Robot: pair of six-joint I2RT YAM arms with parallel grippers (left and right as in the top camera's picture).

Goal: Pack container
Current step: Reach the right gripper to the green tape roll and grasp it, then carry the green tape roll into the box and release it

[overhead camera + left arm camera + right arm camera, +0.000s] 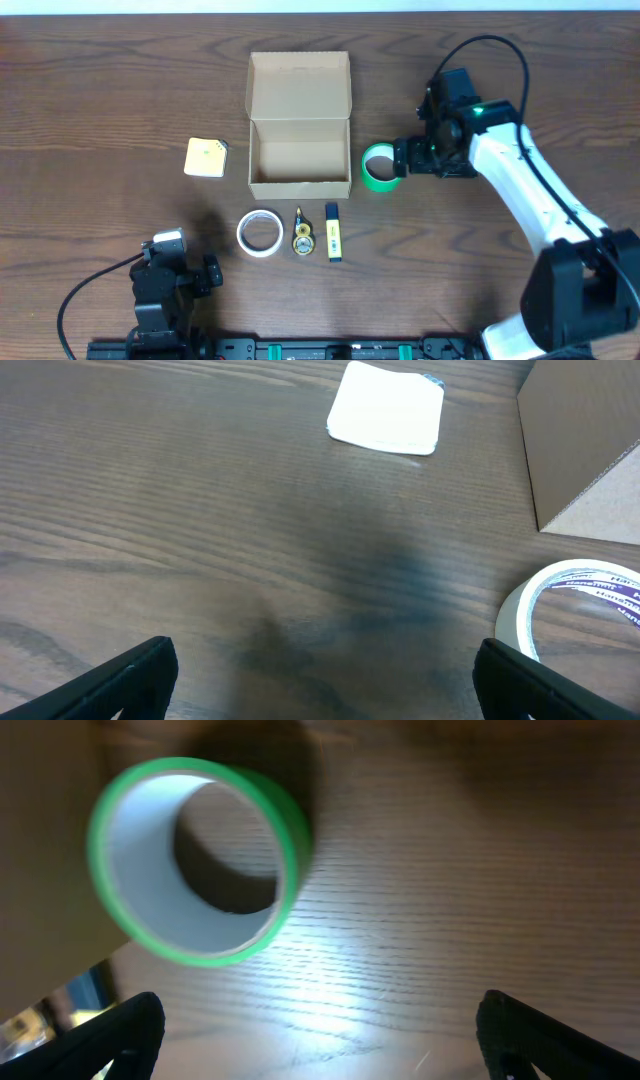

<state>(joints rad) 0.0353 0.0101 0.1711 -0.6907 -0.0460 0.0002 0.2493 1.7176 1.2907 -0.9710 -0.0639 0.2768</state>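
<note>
Parks left gripper point(320, 685) bottom-left, fingers spread wide, empty, apparently idle. Shows container point(299, 160) at mid-table, lid flipped back, ready for filling. Beside green tape roll point(365, 168), poises right gripper point(320, 1040), fingers wide and empty, likely for pickup.

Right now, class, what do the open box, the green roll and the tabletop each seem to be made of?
The open box looks like matte tan corrugated cardboard; a layered cut edge shows in the left wrist view. The green roll is probably plastic tape, slightly glossy, on a white core. The tabletop shows dark wood grain with a faint sheen, possibly laminate.
</note>
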